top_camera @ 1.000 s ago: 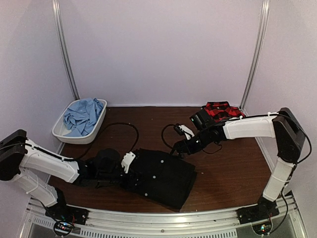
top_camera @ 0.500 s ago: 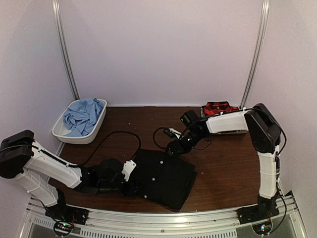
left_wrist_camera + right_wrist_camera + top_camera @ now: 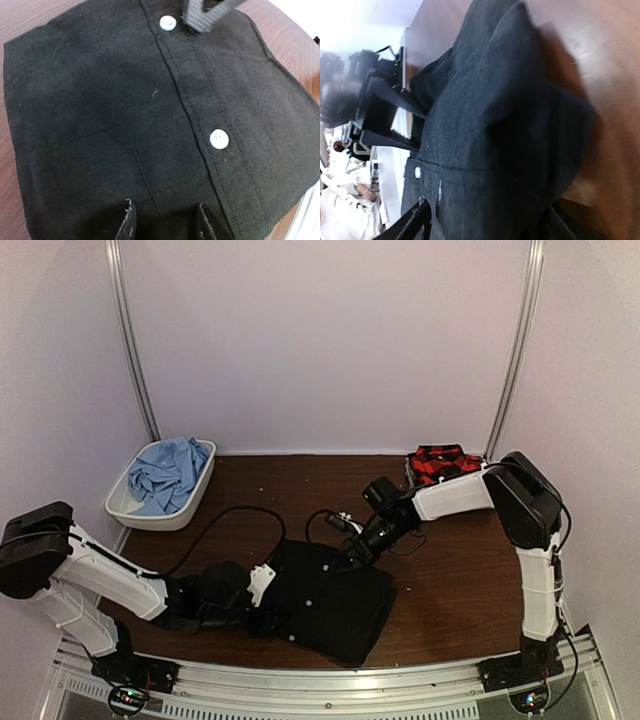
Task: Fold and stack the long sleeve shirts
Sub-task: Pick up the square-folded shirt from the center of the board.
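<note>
Black shirt — our right claw, moved slightly left and nearer, straddles its far edge unclenched, ready to fold; whether the left claw grips, we cannot tell.

You see only the tips of the left fingers in the left wrist view. The bottom edge cuts off the rest, and dark tips on dark cloth keep you from telling whether they pinch the black shirt. From above, those fingers vanish against the same cloth.

A grey ribbed piece is cropped by the top edge, and too little of it shows for you to name it.

The right fingers are cropped at the bottom of their own view. Its upper-left corner is a blur, and you cannot tell whether they touch the bunched fold between them.

The right arm covers part of the plaid shirt. The blue shirt lies crumpled in its tub, and you cannot pick out its sleeves or collar.
</note>
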Tool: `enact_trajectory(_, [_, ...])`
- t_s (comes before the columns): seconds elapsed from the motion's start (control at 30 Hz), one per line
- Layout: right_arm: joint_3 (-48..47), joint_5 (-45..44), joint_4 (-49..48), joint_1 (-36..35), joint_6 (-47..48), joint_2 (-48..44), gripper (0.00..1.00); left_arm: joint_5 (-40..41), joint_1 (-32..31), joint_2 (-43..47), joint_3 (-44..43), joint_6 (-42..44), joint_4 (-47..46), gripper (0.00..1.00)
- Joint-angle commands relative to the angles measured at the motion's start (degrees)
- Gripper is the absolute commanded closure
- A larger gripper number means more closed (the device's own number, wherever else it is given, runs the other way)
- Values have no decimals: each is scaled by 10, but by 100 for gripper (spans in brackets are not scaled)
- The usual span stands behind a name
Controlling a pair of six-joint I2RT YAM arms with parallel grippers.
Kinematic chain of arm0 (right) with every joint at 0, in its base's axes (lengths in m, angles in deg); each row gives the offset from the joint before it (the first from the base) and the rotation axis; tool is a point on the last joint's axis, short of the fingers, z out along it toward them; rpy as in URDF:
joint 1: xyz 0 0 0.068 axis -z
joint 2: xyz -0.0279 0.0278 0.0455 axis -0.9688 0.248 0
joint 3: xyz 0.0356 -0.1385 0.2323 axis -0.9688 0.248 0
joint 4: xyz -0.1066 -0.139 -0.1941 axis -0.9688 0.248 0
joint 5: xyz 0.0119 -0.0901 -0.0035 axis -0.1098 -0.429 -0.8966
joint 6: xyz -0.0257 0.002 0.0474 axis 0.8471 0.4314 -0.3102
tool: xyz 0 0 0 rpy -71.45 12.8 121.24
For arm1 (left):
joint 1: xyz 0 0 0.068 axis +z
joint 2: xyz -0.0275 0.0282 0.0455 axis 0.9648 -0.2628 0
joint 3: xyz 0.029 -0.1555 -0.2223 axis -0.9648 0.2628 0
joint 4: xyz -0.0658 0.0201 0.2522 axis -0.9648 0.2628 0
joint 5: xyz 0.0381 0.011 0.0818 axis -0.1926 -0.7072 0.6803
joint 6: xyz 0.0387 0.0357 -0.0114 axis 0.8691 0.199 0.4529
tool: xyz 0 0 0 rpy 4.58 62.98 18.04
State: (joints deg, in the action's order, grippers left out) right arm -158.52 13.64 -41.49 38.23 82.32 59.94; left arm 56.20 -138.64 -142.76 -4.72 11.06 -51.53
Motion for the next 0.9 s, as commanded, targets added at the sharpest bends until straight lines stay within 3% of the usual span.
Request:
enact_trajectory(0.0, [42, 24, 0, -34, -20, 48, 28, 16, -4, -15, -7, 9, -11, 57])
enact_trajectory(0.2, [51, 68, -47, -41, -43, 65, 46, 30, -12, -18, -7, 4, -5, 57])
enact_trajectory(0.4, [73, 71, -48, -17, -47, 14, 98, 61, -12, 6, -12, -3, 22, 57])
enact_trajectory(0.53, [107, 36, -32, 10, -52, -58, 100, 84, -12, 27, -19, -5, 49, 56])
enact_trajectory(0.67, [110, -48, 48, 36, -40, -149, 100, 115, -11, 44, -43, -6, 98, 55])
enact_trajectory(0.8, [66, -233, 178, 69, -38, -237, 100, 170, -11, 69, -77, -9, 156, 53])
enact_trajectory(0.87, [29, -375, 243, 75, -53, -274, 100, 202, -11, 78, -95, -12, 189, 48])
